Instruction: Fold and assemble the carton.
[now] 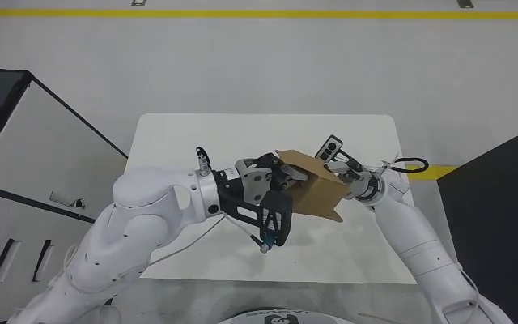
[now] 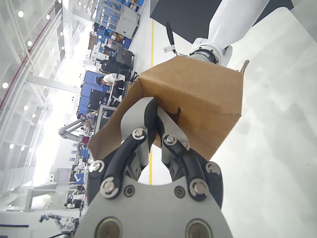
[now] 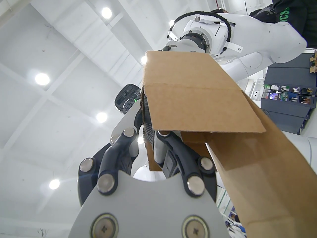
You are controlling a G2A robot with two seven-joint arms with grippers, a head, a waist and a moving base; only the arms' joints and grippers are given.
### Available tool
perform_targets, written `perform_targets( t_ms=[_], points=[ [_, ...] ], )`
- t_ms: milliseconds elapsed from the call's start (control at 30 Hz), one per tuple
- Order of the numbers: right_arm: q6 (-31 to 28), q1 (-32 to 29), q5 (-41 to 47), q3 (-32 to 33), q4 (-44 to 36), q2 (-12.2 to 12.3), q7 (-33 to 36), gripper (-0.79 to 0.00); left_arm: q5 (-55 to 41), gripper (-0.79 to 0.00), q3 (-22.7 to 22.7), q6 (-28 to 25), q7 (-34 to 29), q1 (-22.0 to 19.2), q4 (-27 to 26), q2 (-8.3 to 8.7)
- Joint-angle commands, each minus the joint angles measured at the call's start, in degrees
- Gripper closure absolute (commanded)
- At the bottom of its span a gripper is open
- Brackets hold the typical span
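With the carton (image 2: 198, 92) lifted off the table (image 1: 202, 146) between them, the left gripper (image 2: 154, 116) shut on nothing in its open side and the right gripper (image 3: 148, 120) pinching the opposite wall, squaring it likely calls for firm grips and matched, gentle motion.

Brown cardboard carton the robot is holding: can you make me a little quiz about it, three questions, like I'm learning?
1. True or false: the brown cardboard carton lies flat on the white table with nothing touching it.
2. Pick one. What grips the carton? A: only the left gripper. B: only the right gripper. C: both grippers.
3. Fill the gap: the painted stripe on the floor beyond the table is ____.
Key: 1 false, it is held up and opened out. 2 B, only the right gripper is shut on a carton edge. 3 yellow.
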Motion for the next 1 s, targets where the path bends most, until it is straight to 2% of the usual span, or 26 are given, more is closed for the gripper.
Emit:
perform_targets(
  t_ms=[0,467,767,967],
  points=[
    [-0.07,-0.03,-0.07,0.09,0.05,-0.01,0.00,0.000,-0.15,0.000,-0.42,-0.07,-0.09,0.21,-0.20,0.05],
    [0.14,-0.20,-0.40,0.09,-0.07,-0.19,0.00,0.000,0.46,0.000,0.34,-0.36,-0.30,0.21,-0.32,0.02],
    [-0.23,-0.27,-0.08,1.28,0.64,-0.15,-0.44,0.000,0.10,0.000,-3.37,-0.67,-1.83,1.64,-1.32,0.46],
    [-0.48,-0.27,-0.19,2.18,0.83,-0.09,-0.92,0.000,0.32,0.000,-7.89,-0.47,-2.85,3.21,-1.68,0.97]
  ],
)
